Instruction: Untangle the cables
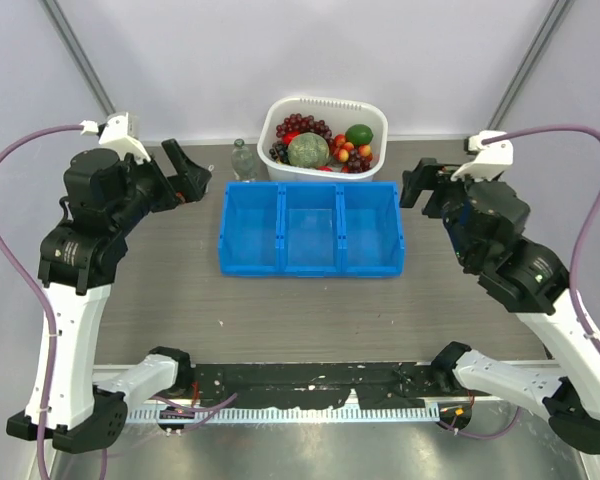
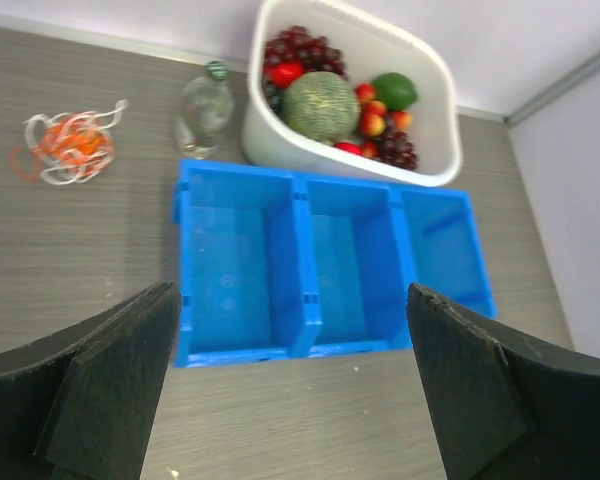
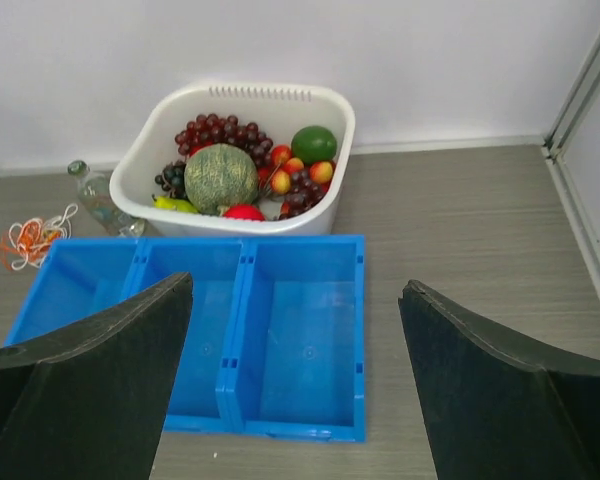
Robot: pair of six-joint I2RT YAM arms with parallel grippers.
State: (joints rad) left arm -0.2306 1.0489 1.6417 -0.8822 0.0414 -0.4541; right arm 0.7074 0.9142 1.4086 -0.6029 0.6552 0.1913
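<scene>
The cables lay in 1 small tangled clump of white and orange loops on the grey surface, toward its far left. They sat left of a clear bottle and beyond the far-left corner of a blue bin, touching neither. From the right wrist view the same clump showed at the left edge, just outside the bin's far-left corner. In the top view it could barely be seen, because the left arm covered most of that part of the surface.

The left jaws were wide apart and held nothing. Their 2 dark fingers framed the bottom corners of the left wrist view, well above the surface and looking down on the bin. The right jaws were likewise spread apart and empty, with their fingers at either side of the bin in the right wrist view. The right arm was raised at the right side of the surface.

The bin stood in the middle of the surface and had 3 compartments side by side, with nothing in them. Directly behind it stood a white basket filled with fruit: dark grapes, a rough green melon, a smooth green fruit and small red and orange pieces. The bottle stood upright just beside the basket's left end.
</scene>
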